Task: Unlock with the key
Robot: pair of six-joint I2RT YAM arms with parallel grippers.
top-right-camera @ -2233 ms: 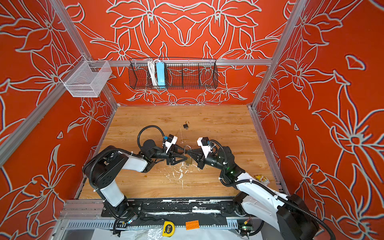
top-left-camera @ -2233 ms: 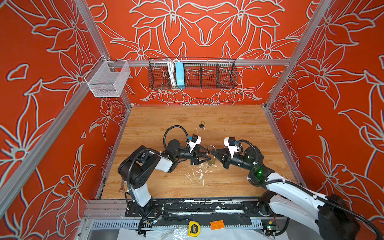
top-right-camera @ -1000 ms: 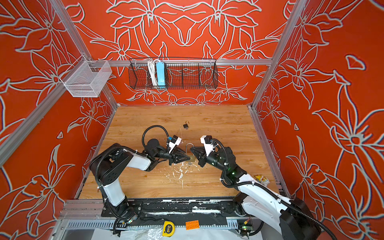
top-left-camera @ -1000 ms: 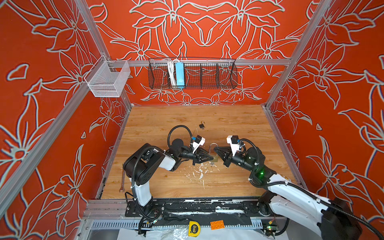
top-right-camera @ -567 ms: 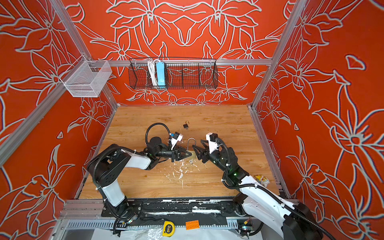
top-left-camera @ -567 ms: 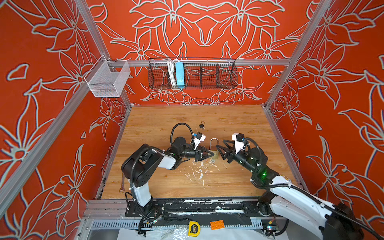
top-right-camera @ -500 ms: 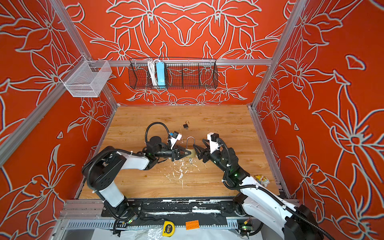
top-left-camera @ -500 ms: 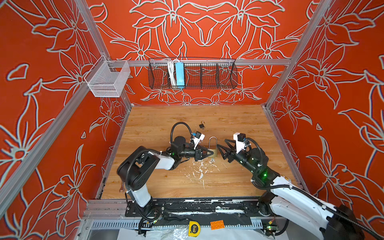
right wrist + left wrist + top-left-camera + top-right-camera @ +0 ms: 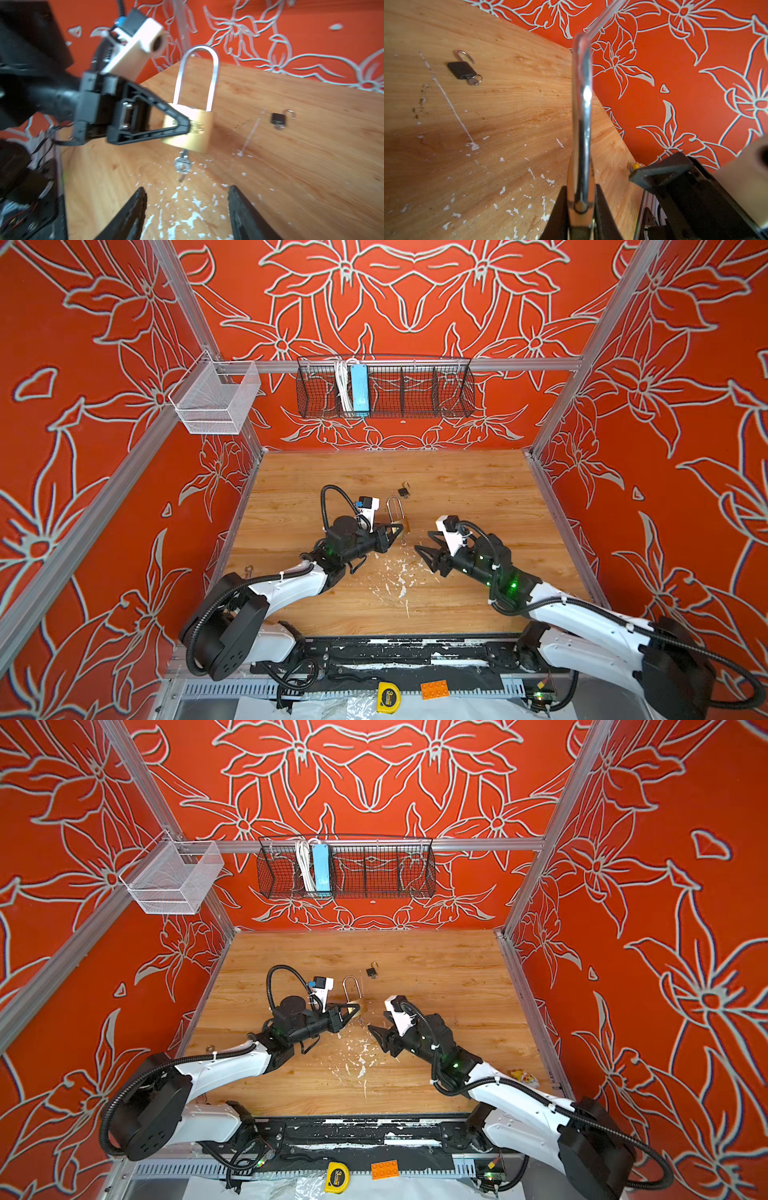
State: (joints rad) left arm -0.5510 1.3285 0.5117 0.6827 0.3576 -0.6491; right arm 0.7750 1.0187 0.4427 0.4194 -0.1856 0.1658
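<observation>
Two arms meet: our left jaws pinch the brass padlock (image 9: 197, 137) over the tabletop (image 9: 457, 497), shackle (image 9: 200, 48) upright, key (image 9: 182, 164) hanging straight down from its underside; our right jaws, spread wide, face that key from close by.

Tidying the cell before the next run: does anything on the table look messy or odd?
White flecks litter the middle of the wooden table, like chipped paint. A small black padlock lies farther back, shackle open, with a key in it.
</observation>
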